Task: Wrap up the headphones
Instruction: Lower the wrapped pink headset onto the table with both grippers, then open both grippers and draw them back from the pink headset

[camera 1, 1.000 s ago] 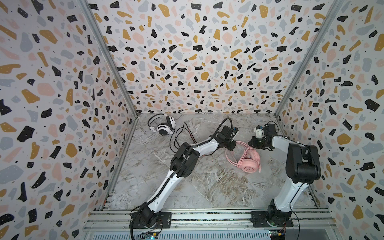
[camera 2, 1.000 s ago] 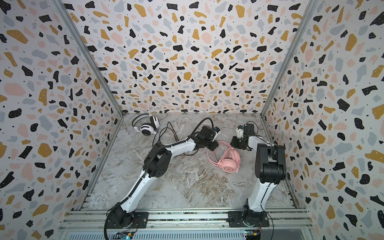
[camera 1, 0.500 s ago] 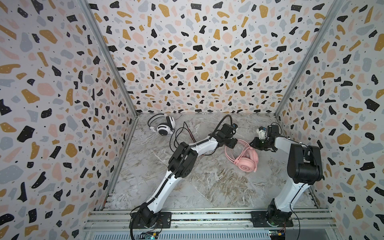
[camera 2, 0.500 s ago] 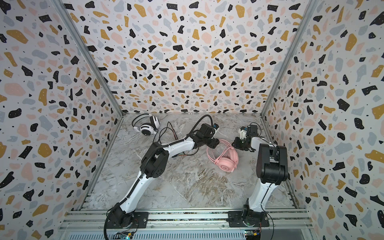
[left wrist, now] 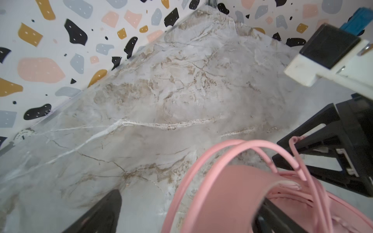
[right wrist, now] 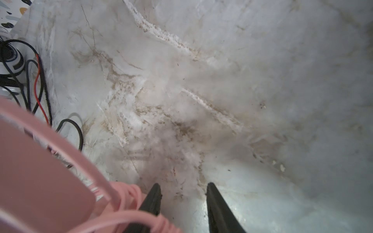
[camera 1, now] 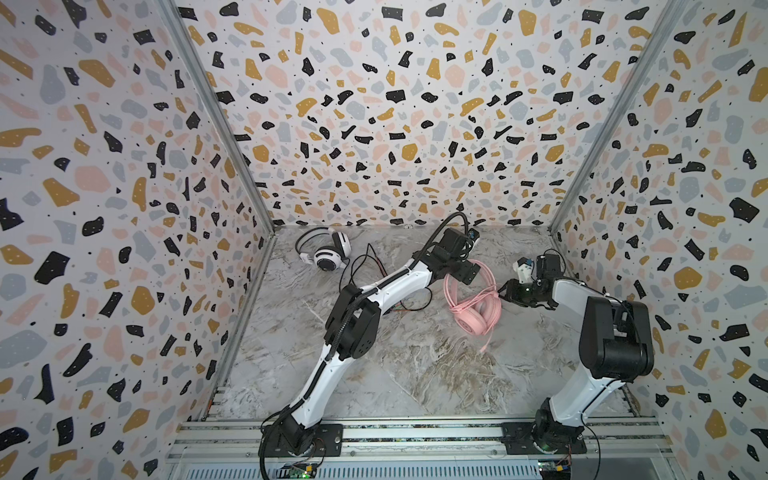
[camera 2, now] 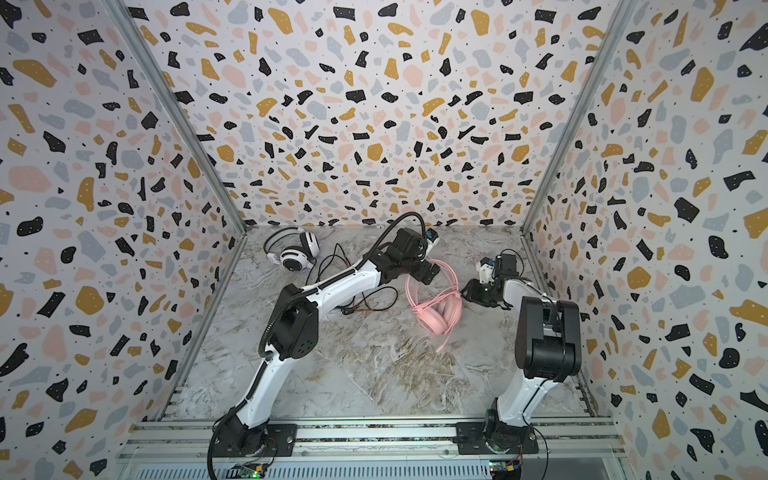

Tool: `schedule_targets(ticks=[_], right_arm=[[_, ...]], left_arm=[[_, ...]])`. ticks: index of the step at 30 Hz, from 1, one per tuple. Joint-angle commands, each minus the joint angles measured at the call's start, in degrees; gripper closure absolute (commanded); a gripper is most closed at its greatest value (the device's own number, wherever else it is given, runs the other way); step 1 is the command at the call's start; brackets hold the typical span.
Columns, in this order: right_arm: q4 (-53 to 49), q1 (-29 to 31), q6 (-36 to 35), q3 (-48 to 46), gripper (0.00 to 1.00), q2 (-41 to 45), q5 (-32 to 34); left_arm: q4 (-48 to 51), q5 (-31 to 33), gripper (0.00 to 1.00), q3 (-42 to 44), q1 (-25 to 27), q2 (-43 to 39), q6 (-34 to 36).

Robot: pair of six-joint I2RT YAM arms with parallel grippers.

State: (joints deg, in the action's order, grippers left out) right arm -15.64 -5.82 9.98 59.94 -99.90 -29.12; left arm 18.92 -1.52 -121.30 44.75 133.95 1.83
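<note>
Headphones [camera 1: 473, 322] (pink); clear of walls [camera 1: 395, 124].

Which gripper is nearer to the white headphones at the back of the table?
Left. The left gripper is at the band of the pink headphones, to the right of the white headphones. The right gripper is farther right, on the other side of the pink headphones.
</note>
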Motion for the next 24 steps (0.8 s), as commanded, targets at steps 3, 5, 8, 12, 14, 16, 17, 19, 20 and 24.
schedule_targets(ticks=[3,5,8,12,14,16,17,19,20,24], right_arm=[[-1.6,0.2,-0.8,-1.0,0.60,3.4,-2.3],[-1.7,0.2,-0.9,-1.1,0.60,3.6,-2.5],[-1.7,0.2,-0.9,-1.1,0.60,3.7,-2.8],[-1.8,0.1,-1.0,-0.5,0.60,3.2,-2.9],[-1.7,0.1,-1.0,-0.5,0.59,3.2,-3.1],[-1.6,0.2,-1.0,-0.7,0.59,3.4,-3.2],[-1.5,0.1,-1.1,-0.8,0.59,3.6,-3.2],[-1.7,0.2,-0.9,-0.9,0.59,4.3,-3.1],[-1.7,0.2,-0.9,-1.0,0.59,4.8,-3.1],[-1.8,0.1,-0.5,-1.1,0.59,7.5,-2.5]], left_arm=[[4.4,-4.9,0.01,-3.2,-0.6,1.3,2.2],[5.0,-6.7,0.01,-3.0,-0.8,1.8,2.0],[4.7,-7.0,0.01,-2.2,-0.9,1.9,0.9],[3.8,-6.4,0.01,-1.2,-1.0,0.0,0.1],[3.5,-5.4,0.01,-0.4,-1.3,-1.6,-0.6],[3.2,-5.0,0.01,0.5,-1.7,-3.6,-1.6],[3.0,-5.0,0.01,1.1,-1.9,-4.9,-2.0],[2.8,-4.4,0.02,2.8,-2.2,-7.7,-2.5],[2.6,-3.9,0.02,4.4,-2.3,-9.5,-2.5],[0.4,0.4,0.02,14.8,-2.9,-18.5,-3.8]])
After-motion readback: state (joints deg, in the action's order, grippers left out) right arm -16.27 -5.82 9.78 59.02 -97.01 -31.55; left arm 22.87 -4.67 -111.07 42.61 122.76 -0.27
